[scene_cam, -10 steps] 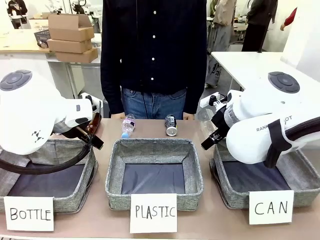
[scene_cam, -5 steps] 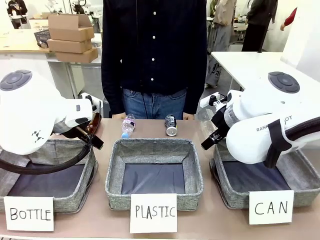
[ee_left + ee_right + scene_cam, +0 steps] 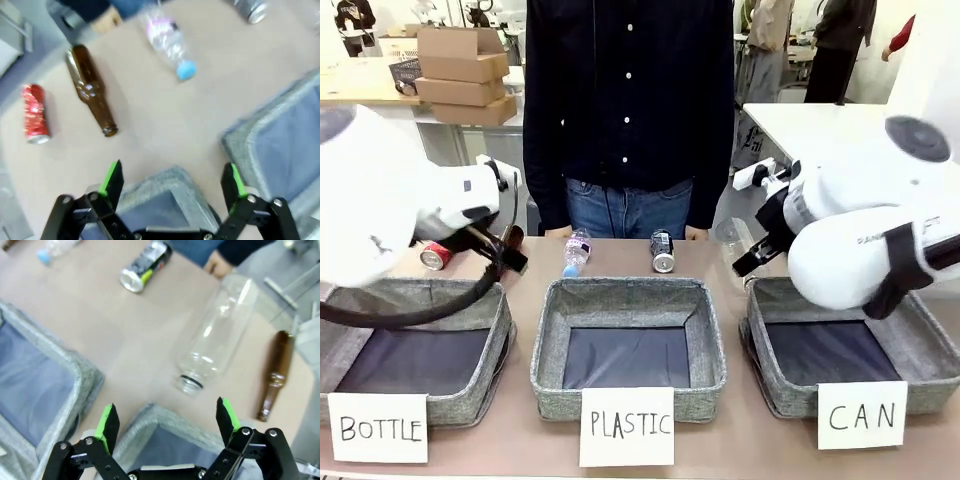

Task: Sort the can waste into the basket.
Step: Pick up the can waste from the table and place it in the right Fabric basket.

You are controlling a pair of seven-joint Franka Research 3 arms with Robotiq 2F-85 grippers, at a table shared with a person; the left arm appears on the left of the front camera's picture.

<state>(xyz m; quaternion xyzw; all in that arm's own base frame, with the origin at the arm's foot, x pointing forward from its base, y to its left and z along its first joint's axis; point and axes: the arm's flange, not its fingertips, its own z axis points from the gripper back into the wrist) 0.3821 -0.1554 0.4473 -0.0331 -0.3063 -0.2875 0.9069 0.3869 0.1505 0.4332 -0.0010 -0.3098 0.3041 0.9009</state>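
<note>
A black and silver can (image 3: 662,250) lies on the table's far side in front of the person, and it also appears near the top of the right wrist view (image 3: 145,267). A red can (image 3: 435,255) lies at the far left beyond the BOTTLE basket, next to a brown bottle (image 3: 92,97) and the red can (image 3: 35,114) in the left wrist view. The grey basket (image 3: 760,345) signed CAN stands at front right with nothing in it. My left gripper (image 3: 174,175) hangs open over the BOTTLE basket's far corner. My right gripper (image 3: 167,417) hangs open over the CAN basket's far corner (image 3: 160,415).
The PLASTIC basket (image 3: 545,345) stands in the middle and the BOTTLE basket (image 3: 495,340) at left. A small plastic bottle (image 3: 577,250), a large clear bottle (image 3: 215,340) and a second brown bottle (image 3: 274,375) lie along the far edge. The person stands close behind the table.
Both arms have risen. The left arm's lift has uncovered the red can at the far left. Cans and bottles have not moved.
</note>
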